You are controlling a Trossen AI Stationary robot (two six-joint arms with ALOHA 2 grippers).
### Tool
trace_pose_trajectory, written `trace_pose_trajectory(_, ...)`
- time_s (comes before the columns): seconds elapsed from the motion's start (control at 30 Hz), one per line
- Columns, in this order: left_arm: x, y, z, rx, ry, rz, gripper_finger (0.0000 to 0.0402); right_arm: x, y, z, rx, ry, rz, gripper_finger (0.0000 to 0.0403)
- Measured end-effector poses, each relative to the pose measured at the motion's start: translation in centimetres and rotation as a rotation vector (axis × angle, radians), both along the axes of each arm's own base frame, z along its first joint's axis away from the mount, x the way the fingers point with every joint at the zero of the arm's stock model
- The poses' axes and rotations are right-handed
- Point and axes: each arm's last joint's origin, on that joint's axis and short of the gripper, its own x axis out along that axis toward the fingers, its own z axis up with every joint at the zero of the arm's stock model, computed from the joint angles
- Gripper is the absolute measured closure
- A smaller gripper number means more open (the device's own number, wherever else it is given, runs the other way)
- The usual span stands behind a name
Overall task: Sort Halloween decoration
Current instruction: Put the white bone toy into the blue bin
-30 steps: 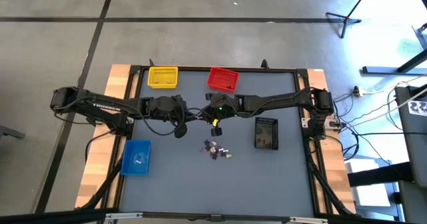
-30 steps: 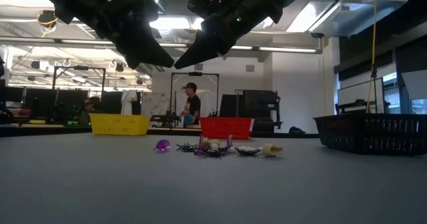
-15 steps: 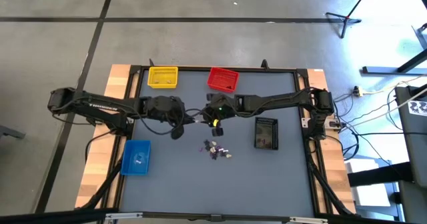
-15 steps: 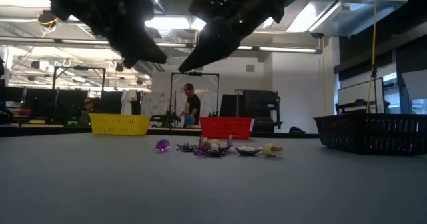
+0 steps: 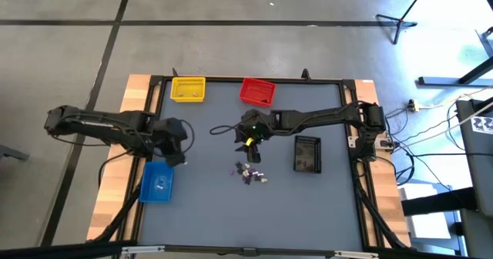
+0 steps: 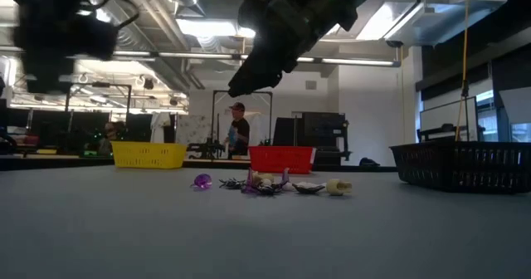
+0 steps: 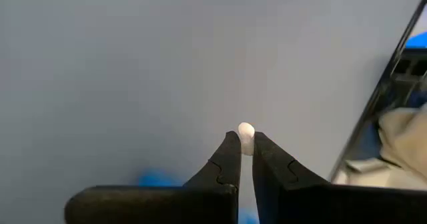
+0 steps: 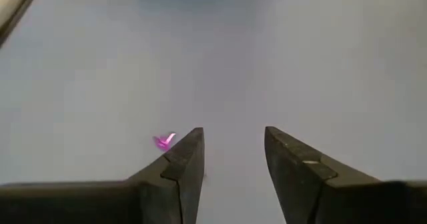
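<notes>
Left gripper (image 7: 245,144) has its jaws pinched nearly together on a tiny white trinket (image 7: 246,133), which sticks out right at the fingertips. In the high view that left gripper (image 5: 176,139) sits at the left side of the tabletop (image 5: 208,213), just above the blue bin (image 5: 158,181).

Right gripper (image 8: 233,151) has its jaws spread apart with nothing between them, just bare grey tabletop showing in the gap. A small purple trinket (image 8: 164,141) lies on the surface just beside one finger, apart from it. From above, the right gripper (image 5: 250,139) hangs near the middle of the tabletop, up off the surface in the low view (image 6: 249,80).

The rest of the Halloween decoration (image 5: 250,172) is a little cluster of purple, dark and pale bits lying on the tabletop near the middle, just beyond the right gripper's tip. The low view shows the same cluster (image 6: 270,183) in a loose row.

Yellow bin (image 5: 188,89) and red bin (image 5: 257,92) sit along the far edge, black bin (image 5: 307,153) off to the right of the cluster.
</notes>
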Motion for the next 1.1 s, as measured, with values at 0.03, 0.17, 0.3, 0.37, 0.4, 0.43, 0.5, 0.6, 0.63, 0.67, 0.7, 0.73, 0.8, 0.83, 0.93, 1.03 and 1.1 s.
trace_pose_trajectory(0.03, -0.5, -0.2, 0.0, -0.025, 0.033, 0.009, 0.0397, 0.0, 0.0, 0.0, 0.006, 0.002, -0.005, 0.0247)
trace_pose_trajectory(0.17, -2.1, -0.9, 0.1, -0.117, 0.137, 0.053, 0.0397, -0.1, 0.1, -0.1, 0.021, 0.014, -0.016, 0.0247)
trace_pose_trajectory(0.3, -2.8, -1.4, 0.4, -0.178, 0.18, 0.105, 0.0397, -0.2, 1.3, -0.2, 0.022, 0.033, 0.01, 0.0247)
trace_pose_trajectory(0.37, -2.9, -1.6, 0.4, -0.199, 0.195, 0.133, 0.0395, -0.3, 2.2, -0.3, 0.022, 0.054, 0.033, 0.0247)
trace_pose_trajectory(0.4, -2.9, -1.7, 0.4, -0.21, 0.204, 0.148, 0.0392, -0.4, 2.8, -0.4, 0.021, 0.067, 0.046, 0.0247)
trace_pose_trajectory(0.43, -2.9, -1.7, 0.4, -0.214, 0.212, 0.158, 0.0388, -0.5, 3.3, -0.5, 0.019, 0.076, 0.061, 0.0247)
trace_pose_trajectory(0.5, -2.9, -1.8, 0.4, -0.23, 0.227, 0.168, 0.038, -0.6, 4.3, -0.5, 0.014, 0.085, 0.087, 0.0247)
trace_pose_trajectory(0.6, -3.1, -2.0, 0.4, -0.238, 0.245, 0.164, 0.0369, -0.8, 5.5, -0.6, -0.011, 0.094, 0.098, 0.0247)
trace_pose_trajectory(0.63, -3.1, -2.0, 0.4, -0.249, 0.259, 0.171, 0.0367, -0.8, 5.9, -0.6, -0.022, 0.094, 0.099, 0.0247)
trace_pose_trajectory(0.67, -3.1, -2.1, 0.4, -0.265, 0.278, 0.176, 0.0365, -0.9, 6.2, -0.6, -0.032, 0.095, 0.099, 0.0247)
trace_pose_trajectory(0.7, -3.2, -2.1, 0.4, -0.279, 0.292, 0.178, 0.0365, -0.9, 6.5, -0.7, -0.041, 0.096, 0.101, 0.0247)
trace_pose_trajectory(0.73, -3.2, -2.2, 0.4, -0.287, 0.299, 0.178, 0.0365, -0.9, 6.8, -0.7, -0.048, 0.096, 0.102, 0.0247)
trace_pose_trajectory(0.8, -3.2, -2.3, 0.3, -0.292, 0.313, 0.188, 0.0364, -1.0, 7.2, -0.7, -0.057, 0.095, 0.105, 0.0247)
trace_pose_trajectory(0.83, -3.1, -2.4, 0.3, -0.293, 0.322, 0.195, 0.0364, -1.0, 7.3, -0.7, -0.061, 0.094, 0.105, 0.0247)
trace_pose_trajectory(0.93, -3.0, -2.5, 0.2, -0.297, 0.342, 0.211, 0.0363, -1.0, 7.3, -0.7, -0.061, 0.095, 0.105, 0.0247)
trace_pose_trajectory(1.03, -3.0, -2.6, 0.1, -0.303, 0.369, 0.228, 0.0363, -1.0, 7.2, -0.7, -0.061, 0.094, 0.102, 0.0247)
trace_pose_trajectory(1.1, -2.9, -2.6, 0.0, -0.312, 0.387, 0.228, 0.0363, -1.0, 7.2, -0.7, -0.061, 0.094, 0.102, 0.0247)
